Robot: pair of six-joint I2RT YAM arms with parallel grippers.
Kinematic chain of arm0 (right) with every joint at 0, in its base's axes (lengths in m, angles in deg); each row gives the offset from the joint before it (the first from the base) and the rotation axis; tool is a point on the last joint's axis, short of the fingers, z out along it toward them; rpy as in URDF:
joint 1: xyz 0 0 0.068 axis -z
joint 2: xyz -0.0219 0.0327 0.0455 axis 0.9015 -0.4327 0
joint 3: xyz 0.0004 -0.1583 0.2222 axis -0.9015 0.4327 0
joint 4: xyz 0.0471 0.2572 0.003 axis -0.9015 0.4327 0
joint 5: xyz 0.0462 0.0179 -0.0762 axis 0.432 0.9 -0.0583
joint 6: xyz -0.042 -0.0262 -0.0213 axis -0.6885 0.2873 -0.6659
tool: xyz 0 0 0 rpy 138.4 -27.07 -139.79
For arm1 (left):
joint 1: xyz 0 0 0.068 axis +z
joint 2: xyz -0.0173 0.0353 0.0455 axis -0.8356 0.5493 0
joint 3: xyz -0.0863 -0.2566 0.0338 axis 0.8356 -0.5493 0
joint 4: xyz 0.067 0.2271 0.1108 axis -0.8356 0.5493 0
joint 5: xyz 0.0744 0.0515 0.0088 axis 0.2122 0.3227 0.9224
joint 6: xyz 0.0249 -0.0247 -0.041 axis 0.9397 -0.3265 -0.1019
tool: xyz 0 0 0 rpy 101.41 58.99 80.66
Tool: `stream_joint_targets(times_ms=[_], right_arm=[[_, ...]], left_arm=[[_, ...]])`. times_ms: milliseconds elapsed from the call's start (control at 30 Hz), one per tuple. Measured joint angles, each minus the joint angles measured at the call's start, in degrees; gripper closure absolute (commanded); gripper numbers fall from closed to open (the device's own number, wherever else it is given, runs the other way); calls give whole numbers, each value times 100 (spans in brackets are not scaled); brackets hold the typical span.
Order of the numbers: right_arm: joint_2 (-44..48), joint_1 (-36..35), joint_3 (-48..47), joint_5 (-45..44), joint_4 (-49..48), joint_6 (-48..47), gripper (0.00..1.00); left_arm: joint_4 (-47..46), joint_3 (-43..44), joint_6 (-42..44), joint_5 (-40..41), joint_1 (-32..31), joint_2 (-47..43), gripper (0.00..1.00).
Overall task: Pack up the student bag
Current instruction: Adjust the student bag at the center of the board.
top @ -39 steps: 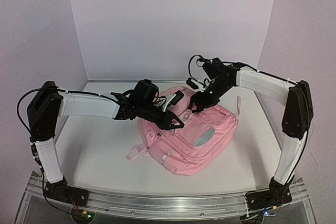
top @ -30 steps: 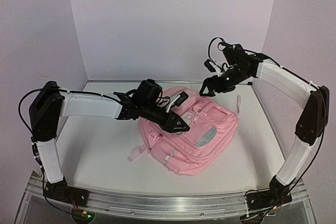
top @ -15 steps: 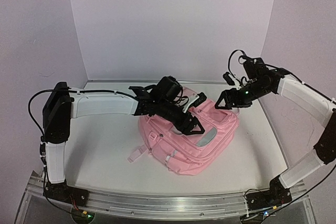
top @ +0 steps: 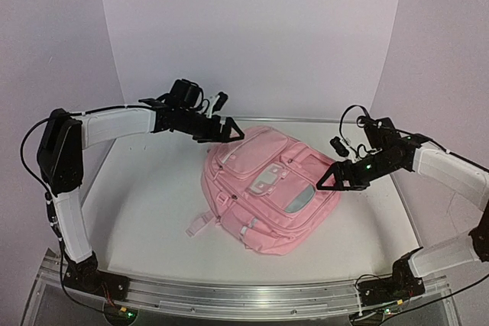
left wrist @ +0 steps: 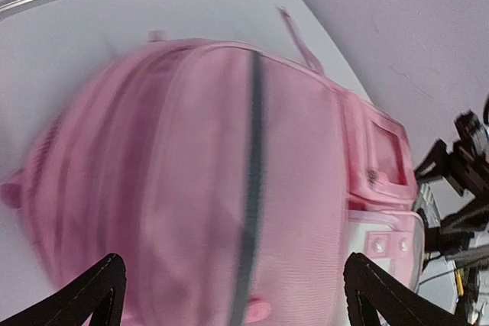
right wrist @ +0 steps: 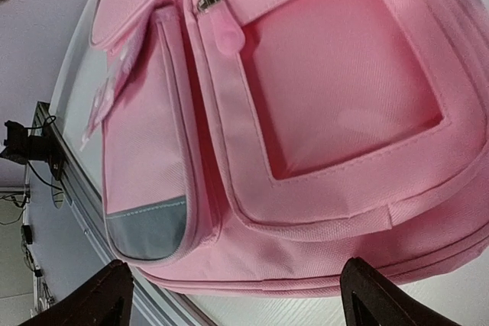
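One pink bag [top: 269, 198] lies on the white surface [top: 145, 208].
The bag is flat in the middle, with its pockets facing up. The left end effector [top: 231, 134] hangs over the bag's far left corner. Its fingers are spread wide with nothing between them. The right end effector [top: 330, 183] is raised, just beside the bag's right side. Its fingers are spread wide too and hold nothing. Its camera sees a pocket [right wrist: 344, 74], a pink zip pull [right wrist: 222, 33] and a grey patch [right wrist: 145, 227].
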Motion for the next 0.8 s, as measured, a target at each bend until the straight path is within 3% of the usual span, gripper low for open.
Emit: stream_joint_targets(times_ms=[267, 433, 633, 800], right_arm=[[-422, 0, 47, 153, -311, 121, 6], [-1053, 38, -231, 296, -262, 245, 11], [-1985, 88, -1170, 239, 188, 293, 13], [-2973, 129, -2439, -156, 548, 50, 13]], left_arm=[[405, 809, 9, 201, 310, 644, 1], [494, 990, 174, -109, 267, 1094, 18], [-88, -49, 328, -172, 230, 623, 40], [-291, -1310, 438, 344, -41, -349, 49]])
